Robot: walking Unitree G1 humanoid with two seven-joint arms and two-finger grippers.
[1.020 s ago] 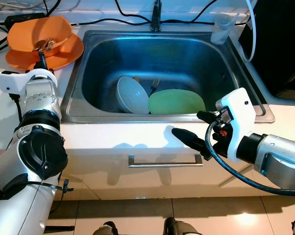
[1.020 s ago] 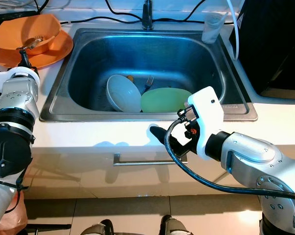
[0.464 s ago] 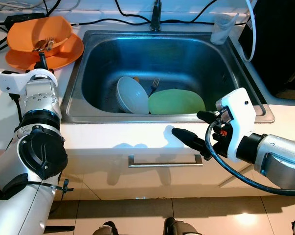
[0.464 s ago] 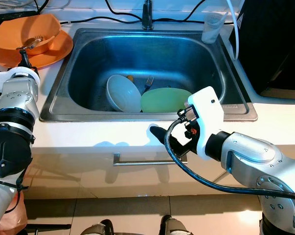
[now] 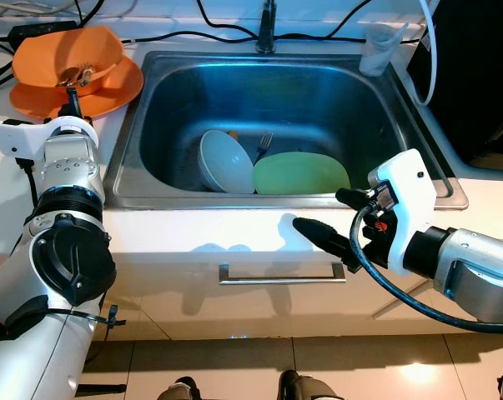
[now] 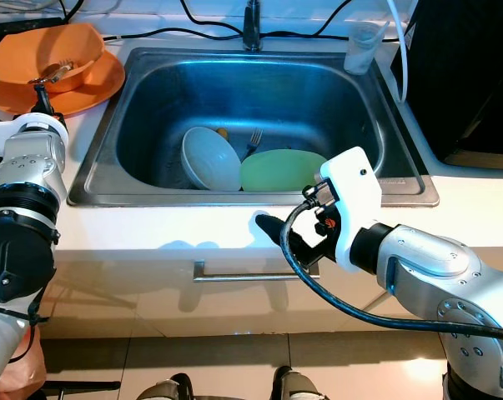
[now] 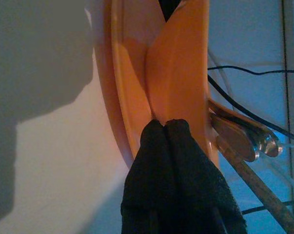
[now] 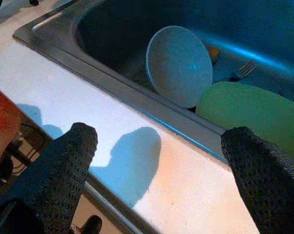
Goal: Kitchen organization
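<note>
Right claw (image 5: pixel 318 218), fingers spread wide and empty, hovers over the table (image 5: pixel 193 229) edge before our sink (image 5: pixel 414 154), where the leaning white bowl (image 5: pixel 224 162) could slip against the green plate (image 5: pixel 301 175) under a careless reach.

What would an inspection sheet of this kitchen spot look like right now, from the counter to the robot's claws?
Surface: white counter around a steel sink; drawer handle below.
Job's things: pale bowl tipped on its side in the sink, beside a green plate; fork behind them. Orange bowl holding utensils sits on an orange plate left of the sink.
Clutter: clear cup at the sink's back right corner.
Grippers: left gripper shut, tips at the orange plate's rim; right gripper open, above the counter's front edge.
Cables: black cables along the back wall.
Surroundings: faucet; dark appliance at right; tiled floor.
</note>
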